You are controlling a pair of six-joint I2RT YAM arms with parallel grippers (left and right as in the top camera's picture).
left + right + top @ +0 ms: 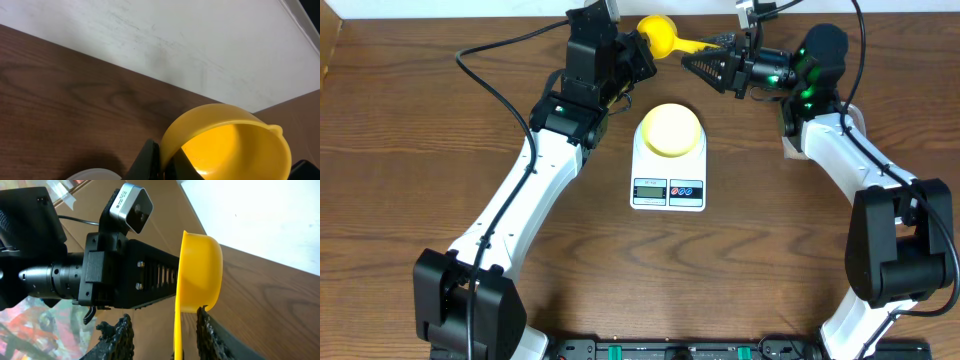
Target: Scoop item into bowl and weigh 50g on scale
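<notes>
L grip (164, 160) on scoop (235, 150), R grip (163, 322) astride (ajar)

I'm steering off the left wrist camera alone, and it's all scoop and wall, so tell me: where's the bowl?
Observer: Overhead, the bowl sits on the scale, mid-table.
Operator: Anything in it?
Observer: It looks empty from overhead.
Operator: And the right hand?
Observer: Its wrist view shows the right hand open, one finger on each side of the scoop's handle.
</notes>
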